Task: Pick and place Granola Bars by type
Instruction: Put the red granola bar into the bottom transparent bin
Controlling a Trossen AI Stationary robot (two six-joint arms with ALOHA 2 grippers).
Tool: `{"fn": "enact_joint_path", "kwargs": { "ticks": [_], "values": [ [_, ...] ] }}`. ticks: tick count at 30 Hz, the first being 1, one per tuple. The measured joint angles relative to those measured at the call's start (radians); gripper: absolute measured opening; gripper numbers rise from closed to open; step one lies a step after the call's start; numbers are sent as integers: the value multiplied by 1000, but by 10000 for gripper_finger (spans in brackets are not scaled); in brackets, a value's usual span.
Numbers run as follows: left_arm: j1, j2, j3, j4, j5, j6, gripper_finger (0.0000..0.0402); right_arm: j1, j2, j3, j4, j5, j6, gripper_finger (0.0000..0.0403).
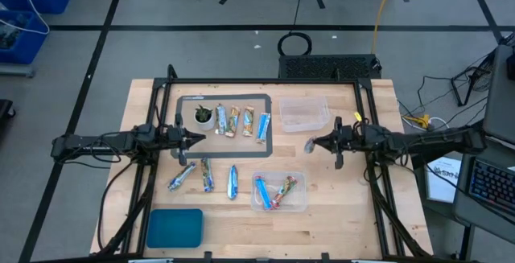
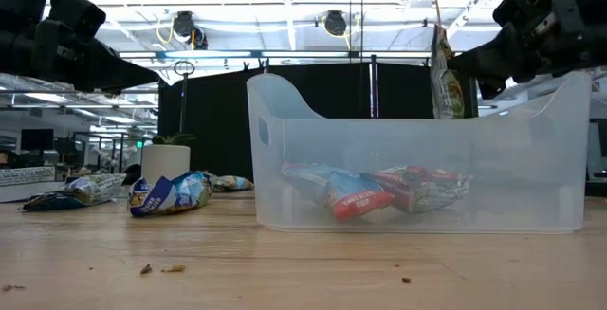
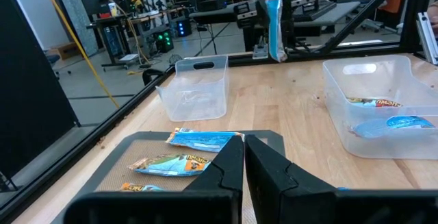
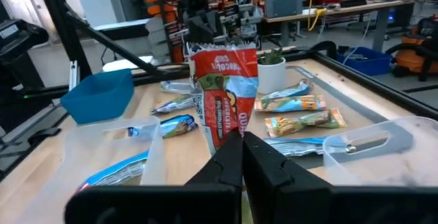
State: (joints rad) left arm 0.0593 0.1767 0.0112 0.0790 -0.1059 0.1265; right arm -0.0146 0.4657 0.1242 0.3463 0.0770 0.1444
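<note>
- Red-and-blue wrapped granola bar (image 4: 222, 90) is hanging pinched in the right gripper (image 1: 311, 144), above the table at about 3 o'clock of the grey mat (image 1: 269, 144).
- Left gripper (image 1: 199, 139) is hovering pressed together, holding nothing, at the mat's 9 o'clock edge.
- Other bars are lying on the mat (image 1: 233, 121), on the wood (image 1: 208, 174), and in the near clear bin (image 1: 278, 191) at 6 o'clock.

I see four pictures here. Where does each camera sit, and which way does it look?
High view: above, looking straight down on the table; both arms show.
Low view: at tabletop height, looking across a clear bin; arms enter from above.
Left wrist view: past the shut left end effector across the table.
Right wrist view: past the right end effector, shut on a red granola bar.
Shared: that bar hangs in the low view too.
</note>
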Motion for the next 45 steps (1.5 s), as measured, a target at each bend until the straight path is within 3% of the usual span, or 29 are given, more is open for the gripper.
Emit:
{"fn": "enact_joint_path", "kwargs": {
  "ticks": [11, 18, 28, 34, 40, 45],
  "values": [
    [0, 0, 0, 0, 0, 0, 24, -103, -55, 30, -25, -145, 19, 0],
    [0, 0, 0, 0, 0, 0, 24, -47, 11, 49, 108, -265, 64, 0],
    [0, 0, 0, 0, 0, 0, 24, 156, 217, 49, 415, -257, 34, 0],
    [0, 0, 0, 0, 0, 0, 24, 251, 364, 49, 563, -173, -7, 0],
    [0, 0, 0, 0, 0, 0, 24, 310, 480, 58, 641, -114, -8, 0],
    [0, 0, 0, 0, 0, 0, 24, 353, 569, 152, 632, -103, -25, 0]
  ]
}}
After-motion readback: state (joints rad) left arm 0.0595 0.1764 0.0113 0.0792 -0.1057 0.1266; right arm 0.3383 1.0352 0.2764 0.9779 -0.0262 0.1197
